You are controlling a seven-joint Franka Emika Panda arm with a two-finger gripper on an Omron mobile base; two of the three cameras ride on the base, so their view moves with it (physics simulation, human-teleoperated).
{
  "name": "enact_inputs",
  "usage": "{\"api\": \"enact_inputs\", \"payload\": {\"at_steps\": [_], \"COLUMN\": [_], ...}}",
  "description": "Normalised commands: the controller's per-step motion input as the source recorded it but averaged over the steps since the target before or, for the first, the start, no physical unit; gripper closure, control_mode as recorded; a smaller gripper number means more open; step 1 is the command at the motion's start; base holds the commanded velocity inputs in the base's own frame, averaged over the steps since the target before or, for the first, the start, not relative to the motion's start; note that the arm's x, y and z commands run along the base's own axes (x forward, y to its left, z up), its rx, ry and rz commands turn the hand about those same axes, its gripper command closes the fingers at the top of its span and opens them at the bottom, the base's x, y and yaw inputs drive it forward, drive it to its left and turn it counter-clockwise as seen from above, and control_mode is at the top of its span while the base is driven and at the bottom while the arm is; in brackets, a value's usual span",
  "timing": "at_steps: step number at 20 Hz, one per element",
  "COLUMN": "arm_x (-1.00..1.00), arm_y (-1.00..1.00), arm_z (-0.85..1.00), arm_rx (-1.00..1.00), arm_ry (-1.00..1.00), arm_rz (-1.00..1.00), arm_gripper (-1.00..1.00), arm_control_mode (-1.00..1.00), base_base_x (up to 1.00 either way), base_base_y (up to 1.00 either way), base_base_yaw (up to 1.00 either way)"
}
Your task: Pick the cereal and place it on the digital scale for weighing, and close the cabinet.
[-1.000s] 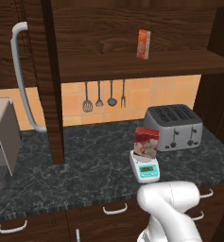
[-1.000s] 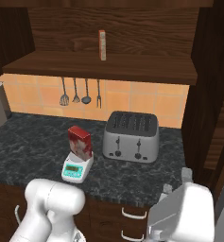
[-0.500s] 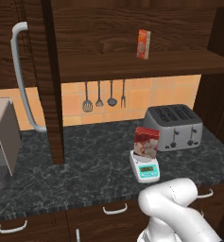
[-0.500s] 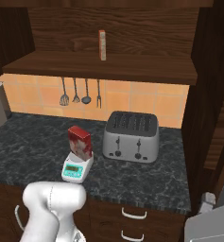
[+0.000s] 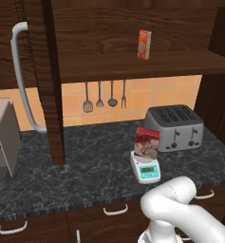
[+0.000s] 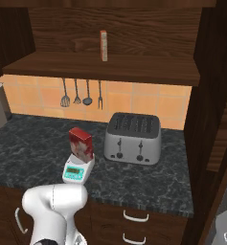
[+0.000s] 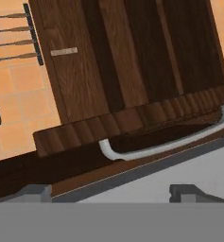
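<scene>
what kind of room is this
A kitchen, rendered rather than real. A grey toaster sits on a dark marble-look counter below utensils hanging on an orange tiled wall. A red cereal box stands on a small digital scale, under dark wood cabinets.

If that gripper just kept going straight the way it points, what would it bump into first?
Most likely the cabinet door: the open gripper faces the door's edge and its curved grey handle, which lie straight ahead. Depth is hard to judge, so I can't tell which it would touch first.
</scene>
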Motion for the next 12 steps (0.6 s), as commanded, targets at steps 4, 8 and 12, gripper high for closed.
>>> {"api": "enact_inputs", "payload": {"at_steps": [4,8,12], "arm_x": [0.81,0.92,0.54], "arm_y": [0.55,-0.04,-0.12], "arm_z": [-0.87,0.10,0.05], "arm_rx": [-0.06,0.03,0.04], "arm_ry": [-0.01,-0.01,0.00], "arm_rz": [0.05,0.09,0.15], "arm_gripper": [-1.00,-1.00,-1.00], "arm_control_mode": [-1.00,-1.00,-1.00], "base_base_x": [0.00,0.00,0.00], "base_base_y": [0.00,0.00,0.00], "base_base_yaw": [0.00,0.00,0.00]}}
